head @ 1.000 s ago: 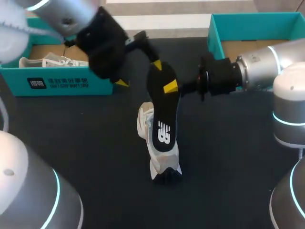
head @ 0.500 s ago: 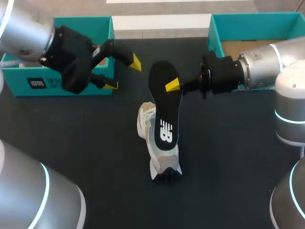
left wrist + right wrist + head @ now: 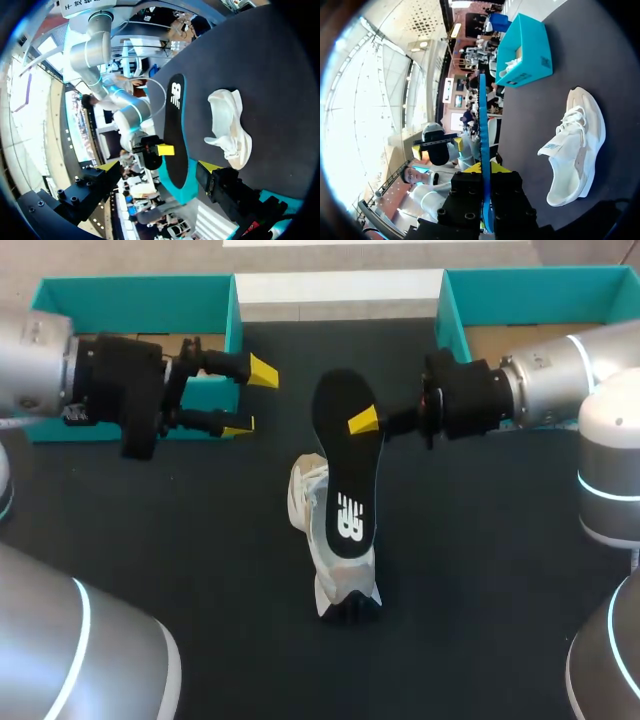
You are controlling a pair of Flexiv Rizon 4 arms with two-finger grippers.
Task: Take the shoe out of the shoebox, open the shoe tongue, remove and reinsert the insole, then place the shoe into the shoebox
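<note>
Black insole [image 3: 343,480] clamped in your right gripper [image 3: 357,423], near the shoe [image 3: 304,502].
Your left gripper [image 3: 250,398] hangs with fingers spread, holding nothing, by the left box [image 3: 140,295].

Black insole [image 3: 345,475] above white shoe [image 3: 302,498]

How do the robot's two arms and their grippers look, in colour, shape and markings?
Both the left arm and the right arm are round silver-grey tubes; the thick joints carry a thin glowing pale-blue ring. The left gripper and the right gripper have blocky black bodies and black fingers ending in bright yellow tips.
</note>
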